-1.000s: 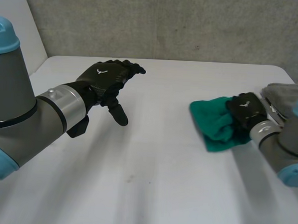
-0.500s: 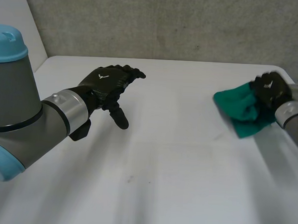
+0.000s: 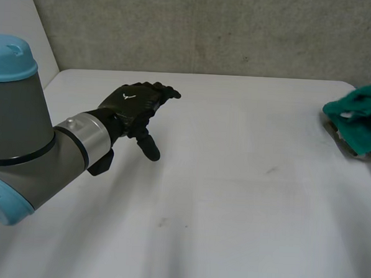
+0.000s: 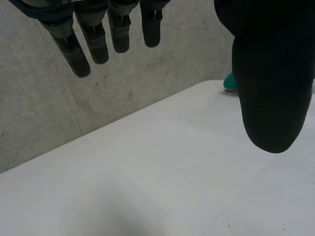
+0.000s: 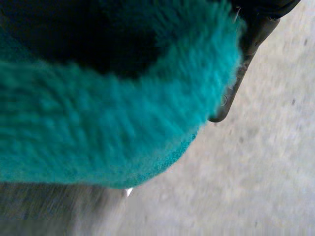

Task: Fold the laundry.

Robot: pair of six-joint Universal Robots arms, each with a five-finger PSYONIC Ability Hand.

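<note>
White table (image 3: 232, 197) runs back to a grey concrete wall (image 3: 210, 28), and most of its top lies bare. Over the last 1 second the green towel (image 3: 359, 120) has travelled from about 3 o'clock, well inside the edge, out to the far 3 o'clock rim, carried there by the right hand (image 5: 256, 29). That hand is clenched round it: in its own wrist view the fleecy cloth bulges across the palm with a black digit hooked over the bunch. The towel is bunched, not flat, and I cannot tell whether it rests on anything. The left hand (image 3: 132, 102) has kept its place at 9 o'clock, hovering with its fingers (image 4: 98, 42) loosely straight and the thumb apart, holding nothing. My reading is that the towel is being taken to the side rather than spread out. So this piece is either done and going to a stack or is being set aside, and no fold is in hand.
</note>
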